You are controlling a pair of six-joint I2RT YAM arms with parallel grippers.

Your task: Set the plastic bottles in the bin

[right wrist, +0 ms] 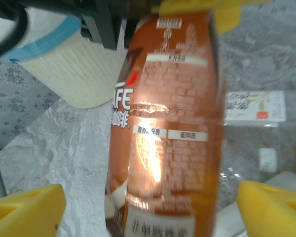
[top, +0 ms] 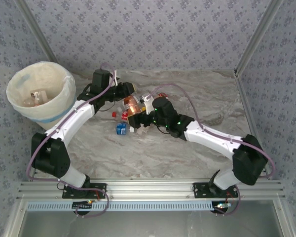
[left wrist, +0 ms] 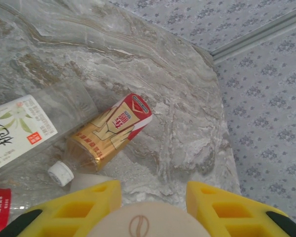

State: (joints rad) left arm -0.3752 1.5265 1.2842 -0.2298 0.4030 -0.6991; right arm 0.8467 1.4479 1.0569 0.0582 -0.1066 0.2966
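Partway there, I'd say. The bin (top: 15, 101), at 10 o'clock in the top view, already has a few bottles (top: 34, 97) sitting in it. A fair handful is left mid-desk (top: 187, 158) though: a blue-label bottle (top: 121, 129), a gold-and-red bottle (left wrist: 111, 131), a white-label clear bottle (left wrist: 19, 136) and more. The brown coffee bottle (right wrist: 167, 128) looks lifted, with the left hand (left wrist: 153, 190) clamped on its end. The right hand (right wrist: 148, 192) has its fingers spread wide either side, not touching.
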